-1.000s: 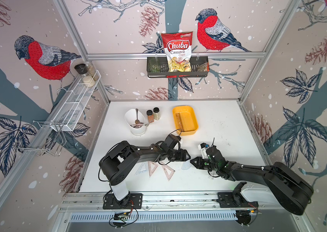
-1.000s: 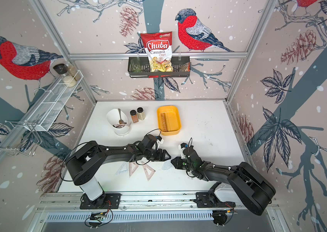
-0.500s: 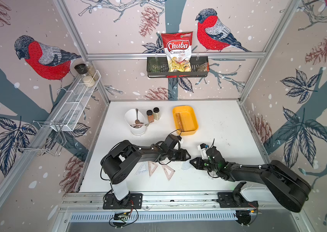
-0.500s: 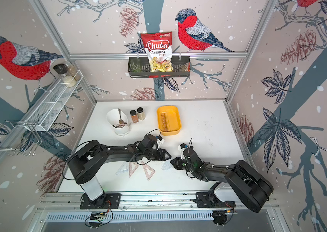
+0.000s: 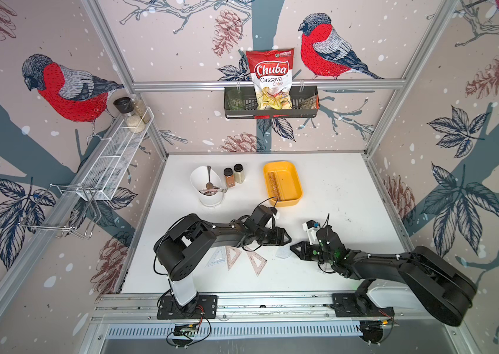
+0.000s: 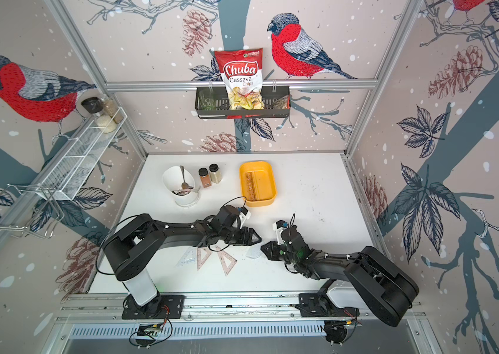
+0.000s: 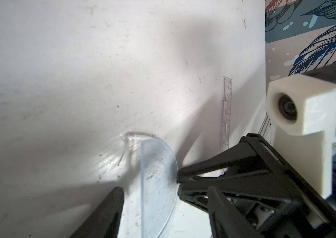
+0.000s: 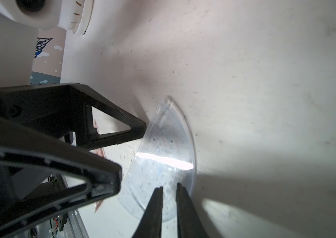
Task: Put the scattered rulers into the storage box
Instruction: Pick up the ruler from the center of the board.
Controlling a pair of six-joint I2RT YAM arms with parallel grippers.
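Meeting at clear protractor point(image 8: 163, 154), tilted, front-middle of table point(image 5: 334, 184). Jaws of left gripper point(image 5: 288, 240) wide apart, holding nothing, one fingertip point(image 8: 140, 127) touching protractor edge. Jaws of right gripper point(image 8: 169, 186) almost closed, tips at curved rim; real pinch cannot tell. At back, storage box point(image 5: 289, 180) with one ruler point(image 5: 274, 184) inside.

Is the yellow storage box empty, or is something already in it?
Not empty: in a top view the storage box holds one pinkish straight ruler lying along a long wall.

Bright, wide-angle-warped top views; blurry wrist close-ups, glare across protractor point(image 8: 164, 161).
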